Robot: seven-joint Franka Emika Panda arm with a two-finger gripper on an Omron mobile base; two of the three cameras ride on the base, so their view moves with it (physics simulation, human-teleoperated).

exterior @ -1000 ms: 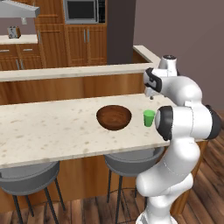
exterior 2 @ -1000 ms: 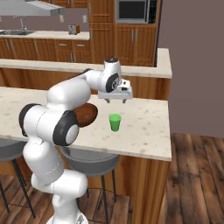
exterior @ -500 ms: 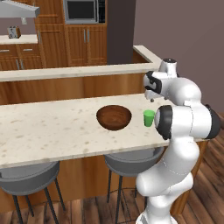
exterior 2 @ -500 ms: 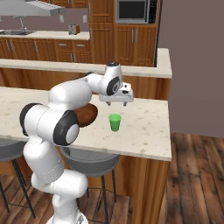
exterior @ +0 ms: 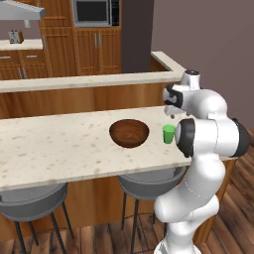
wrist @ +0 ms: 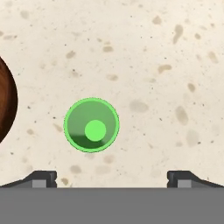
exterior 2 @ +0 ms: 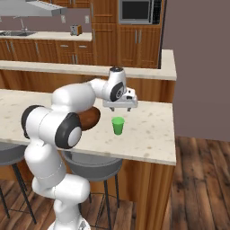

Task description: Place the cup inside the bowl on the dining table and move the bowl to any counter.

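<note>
Open gripper [exterior 2: 120,107] hovers above the cup [exterior 2: 118,125]; the arm hides part of the bowl [exterior 2: 90,118] beside it in the right base view.

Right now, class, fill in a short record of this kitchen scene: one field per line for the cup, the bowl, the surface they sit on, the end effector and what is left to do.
cup: green cup, upright on the table, empty
bowl: brown wooden bowl, beside the cup, not touching it, empty
surface: dining table, speckled beige stone top, grey stools beneath
end effector: end effector open, above the cup, holding nothing
hand view: cup seen from above, bowl rim at the left edge
left to do: cup not yet in the bowl; bowl not yet on a counter
</note>
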